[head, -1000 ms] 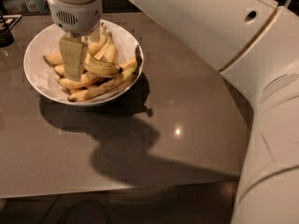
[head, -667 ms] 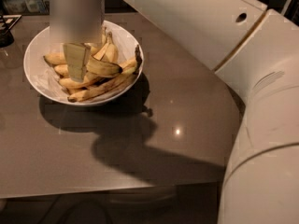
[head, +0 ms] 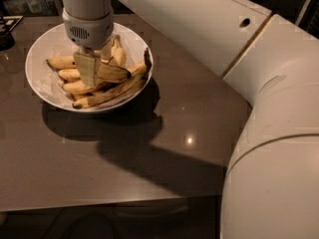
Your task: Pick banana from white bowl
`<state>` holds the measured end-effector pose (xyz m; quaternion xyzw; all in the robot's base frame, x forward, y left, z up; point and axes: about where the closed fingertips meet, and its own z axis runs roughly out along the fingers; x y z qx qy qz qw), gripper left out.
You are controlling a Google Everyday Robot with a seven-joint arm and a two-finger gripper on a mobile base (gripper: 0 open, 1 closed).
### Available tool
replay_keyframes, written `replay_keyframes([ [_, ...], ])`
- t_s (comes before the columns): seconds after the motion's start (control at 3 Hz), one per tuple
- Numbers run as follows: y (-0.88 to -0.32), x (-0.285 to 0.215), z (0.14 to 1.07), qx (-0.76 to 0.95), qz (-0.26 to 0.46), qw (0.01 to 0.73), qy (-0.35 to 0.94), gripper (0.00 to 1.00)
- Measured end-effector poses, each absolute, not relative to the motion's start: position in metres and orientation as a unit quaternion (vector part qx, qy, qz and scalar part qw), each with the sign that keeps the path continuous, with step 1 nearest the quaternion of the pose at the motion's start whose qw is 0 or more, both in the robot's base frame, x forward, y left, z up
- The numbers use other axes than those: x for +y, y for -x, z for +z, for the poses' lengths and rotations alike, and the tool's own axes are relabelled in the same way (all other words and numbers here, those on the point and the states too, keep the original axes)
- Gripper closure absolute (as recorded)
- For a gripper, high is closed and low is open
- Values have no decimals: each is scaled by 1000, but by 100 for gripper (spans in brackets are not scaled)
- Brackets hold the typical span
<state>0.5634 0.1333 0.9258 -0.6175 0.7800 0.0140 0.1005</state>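
**Gripper down inside the white bowl, among the bananas.**

The gripper [head: 92,69] pointed straight down at the far left of the scene, with its tip inside the white bowl [head: 44,81]. Its fingers were apart. The banana [head: 114,72], thick and yellow with a dark end, lay in the bowl just right of the gripper, apparently touching it. Slimmer bananas [head: 62,62] lay to the left, and a long browner banana [head: 107,93] followed the near-right rim. The bowl sat on a dark brown table [head: 149,173]. The white arm [head: 279,133] ran from the gripper across the far side and filled the near right.
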Motion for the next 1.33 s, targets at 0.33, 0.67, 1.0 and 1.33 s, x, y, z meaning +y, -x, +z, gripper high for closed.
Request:
replay_keyframes([
  [0.33,-563,133,926,780,14,100,618,74],
  [0.67,-563,133,926,780,14,100,618,97],
  [1.0,-563,133,927,780,14,100,618,100],
  [1.33,-544,128,961,752,22,155,640,100],
])
